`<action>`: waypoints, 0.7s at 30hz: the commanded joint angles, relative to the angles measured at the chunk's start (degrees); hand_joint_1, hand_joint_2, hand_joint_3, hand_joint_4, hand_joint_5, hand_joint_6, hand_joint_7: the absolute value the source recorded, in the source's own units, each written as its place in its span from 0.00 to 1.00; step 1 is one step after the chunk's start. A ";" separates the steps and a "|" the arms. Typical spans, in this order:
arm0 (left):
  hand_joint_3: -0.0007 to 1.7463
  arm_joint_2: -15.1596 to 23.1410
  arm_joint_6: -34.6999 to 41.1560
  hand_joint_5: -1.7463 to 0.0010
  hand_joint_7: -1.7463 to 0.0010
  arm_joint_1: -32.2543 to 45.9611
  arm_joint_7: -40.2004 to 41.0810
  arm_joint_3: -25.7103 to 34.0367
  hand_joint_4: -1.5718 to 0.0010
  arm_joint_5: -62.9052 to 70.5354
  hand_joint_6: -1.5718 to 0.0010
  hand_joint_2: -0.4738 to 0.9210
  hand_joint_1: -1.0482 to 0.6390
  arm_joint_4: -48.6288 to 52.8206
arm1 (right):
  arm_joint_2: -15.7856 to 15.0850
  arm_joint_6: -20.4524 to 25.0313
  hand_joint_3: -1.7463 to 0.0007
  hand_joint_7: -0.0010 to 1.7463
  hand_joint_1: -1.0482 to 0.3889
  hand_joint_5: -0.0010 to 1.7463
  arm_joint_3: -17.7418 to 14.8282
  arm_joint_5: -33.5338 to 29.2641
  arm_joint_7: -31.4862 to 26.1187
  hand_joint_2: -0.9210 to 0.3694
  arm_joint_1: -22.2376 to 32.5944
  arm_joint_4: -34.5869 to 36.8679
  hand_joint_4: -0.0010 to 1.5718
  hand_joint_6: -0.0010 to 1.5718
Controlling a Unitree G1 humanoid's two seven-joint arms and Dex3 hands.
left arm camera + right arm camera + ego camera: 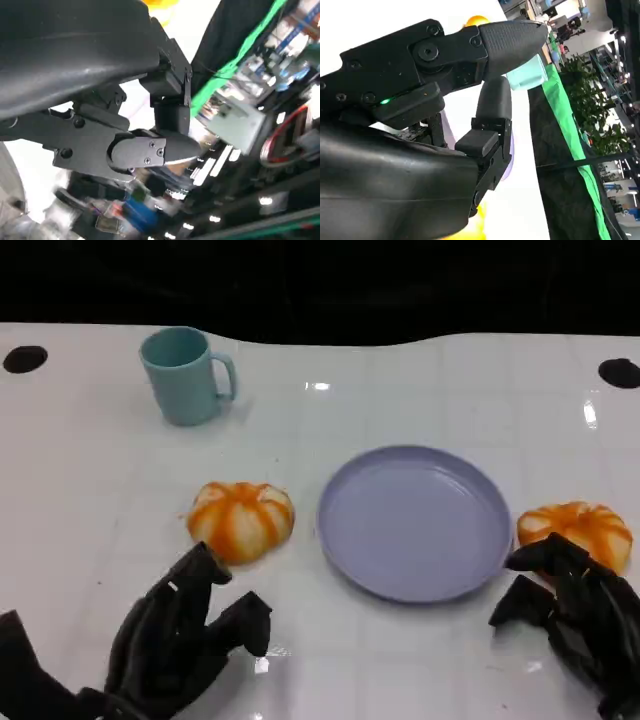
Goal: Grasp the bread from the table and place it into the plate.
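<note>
At the lower left of the head view the left robot hand (185, 635) hovers above the glossy white bench (80, 490), fingers spread apart and grasping nothing; its fingertips point up the frame toward a round orange-and-cream striped bread roll (241, 520), just short of it and not touching. At the lower right the right robot hand (575, 610) has its fingers parted as well, with nothing in them, its upper fingertips right at the near edge of a second orange-striped bread roll (577, 529); whether they touch it cannot be told. Both rolls lie on the bench, one at either side of a round lavender plastic plate (415, 522) in the middle of the frame, which holds nothing. The left roll sits just beside the plate's left rim, the right roll close to its right rim. Farther back, in the upper left, a light teal mug (185, 375) stands upright, handle turned to the right.
</note>
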 commanded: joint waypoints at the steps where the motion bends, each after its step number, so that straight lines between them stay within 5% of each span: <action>1: 0.15 1.75 -4.59 0.21 0.60 1.58 2.98 -1.78 0.66 5.15 0.65 1.00 0.27 -5.95 | -0.49 1.57 0.85 0.69 0.37 0.88 0.25 -0.92 -1.34 0.00 0.98 -0.24 0.42 0.39; 4: 0.06 2.71 -5.43 0.42 0.80 2.71 5.59 -3.37 0.73 8.50 0.69 1.00 0.30 -9.92 | -0.47 1.60 0.85 0.69 0.36 0.89 0.42 -1.18 -1.61 0.00 0.95 -0.47 0.43 0.40; 13: 0.05 3.13 -5.24 0.46 0.84 3.17 6.75 -4.20 0.73 8.35 0.68 1.00 0.31 -10.76 | -0.40 1.73 0.85 0.69 0.36 0.89 0.33 -1.37 -1.70 0.00 1.02 -0.67 0.43 0.40; 14: 0.05 6.64 -8.22 0.46 0.85 3.14 9.12 -5.79 0.73 16.51 0.68 1.00 0.31 -14.64 | -0.14 1.63 0.85 0.69 0.36 0.89 0.37 -1.37 -1.83 0.00 0.92 -0.63 0.43 0.40; 15: 0.04 9.23 -10.47 0.60 0.91 3.14 10.97 -7.00 0.89 22.78 0.79 1.00 0.30 -17.59 | 0.07 1.55 0.85 0.69 0.35 0.89 0.39 -1.38 -1.94 0.00 0.84 -0.60 0.43 0.40; 16: 0.04 10.97 -11.96 0.65 0.94 3.19 12.38 -7.90 0.94 27.15 0.83 1.00 0.30 -19.64 | 0.21 1.50 0.86 0.69 0.35 0.90 0.40 -1.39 -2.01 0.00 0.79 -0.59 0.43 0.40; 21: 0.04 12.61 -13.03 0.71 0.97 3.67 15.10 -9.59 0.98 30.27 0.86 1.00 0.29 -21.23 | 0.29 1.49 0.86 0.70 0.35 0.90 0.42 -1.41 -2.11 0.00 0.79 -0.63 0.43 0.40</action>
